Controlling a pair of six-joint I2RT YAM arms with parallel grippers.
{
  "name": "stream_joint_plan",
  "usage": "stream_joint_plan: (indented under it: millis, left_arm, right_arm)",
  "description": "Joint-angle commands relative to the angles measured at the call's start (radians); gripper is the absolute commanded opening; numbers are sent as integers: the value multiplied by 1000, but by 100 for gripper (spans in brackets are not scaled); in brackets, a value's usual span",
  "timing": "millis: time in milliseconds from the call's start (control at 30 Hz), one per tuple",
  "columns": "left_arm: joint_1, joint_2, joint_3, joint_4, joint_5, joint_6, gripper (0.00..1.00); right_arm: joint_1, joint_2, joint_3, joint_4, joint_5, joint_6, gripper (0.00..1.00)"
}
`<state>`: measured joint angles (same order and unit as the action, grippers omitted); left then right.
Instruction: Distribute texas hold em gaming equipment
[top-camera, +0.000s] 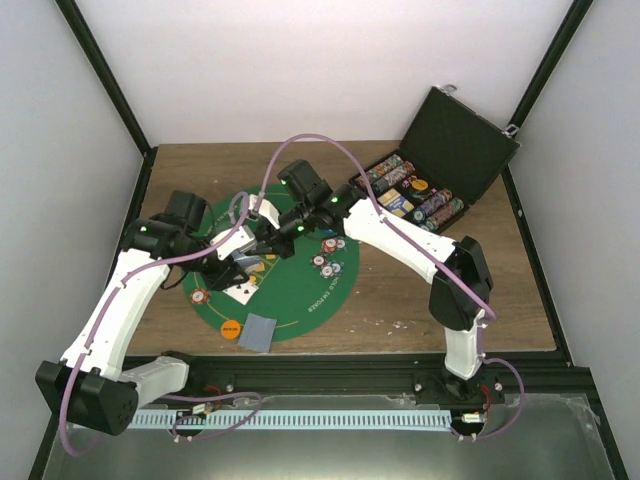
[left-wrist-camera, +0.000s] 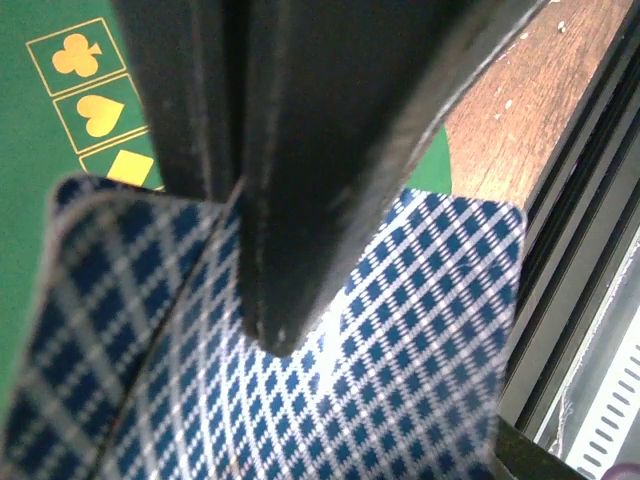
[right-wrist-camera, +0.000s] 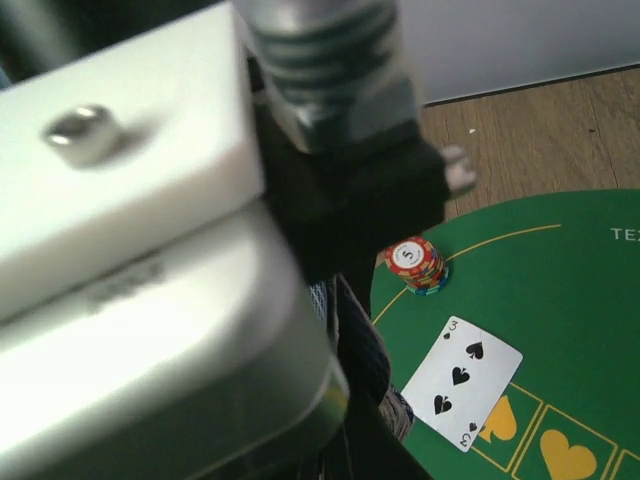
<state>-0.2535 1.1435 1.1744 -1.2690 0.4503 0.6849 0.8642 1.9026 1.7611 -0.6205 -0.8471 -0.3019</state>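
Observation:
Over the left half of the green felt mat my two grippers meet. My left gripper is part open around a small stack of blue-backed playing cards, fanned slightly. A dark finger lies across the top card's back. My right gripper is shut at that stack, seemingly pinching the cards; its tips are hidden behind the left arm's white body in the right wrist view. A three of spades lies face up on the mat beside a striped chip stack.
The black case stands open at the back right with rows of chips. On the mat lie a face-down card, an orange disc, a chip stack and loose chips. The wooden table's front rail runs close by.

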Motion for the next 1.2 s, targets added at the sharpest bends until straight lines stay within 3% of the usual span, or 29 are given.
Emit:
stream_joint_plan:
  millis: [0, 67, 200, 400, 767, 1167]
  left_arm:
    - [-2, 1, 38, 20, 62, 16, 47]
    - [-2, 1, 40, 20, 68, 14, 45]
    - [-1, -4, 28, 23, 52, 16, 34]
    - [-2, -11, 4, 31, 29, 7, 33]
    - [-2, -13, 8, 28, 30, 4, 34]
    - [-2, -14, -1, 29, 25, 5, 34]
  right_arm:
    - [16, 47, 69, -22, 11, -14, 1]
    - [16, 53, 69, -19, 35, 0, 2]
    - [8, 23, 25, 26, 91, 49, 18]
    - [-20, -52, -61, 94, 121, 108, 20]
    - [-41, -95, -98, 147, 110, 157, 1]
    - [-76, -144, -145, 142, 85, 150, 1]
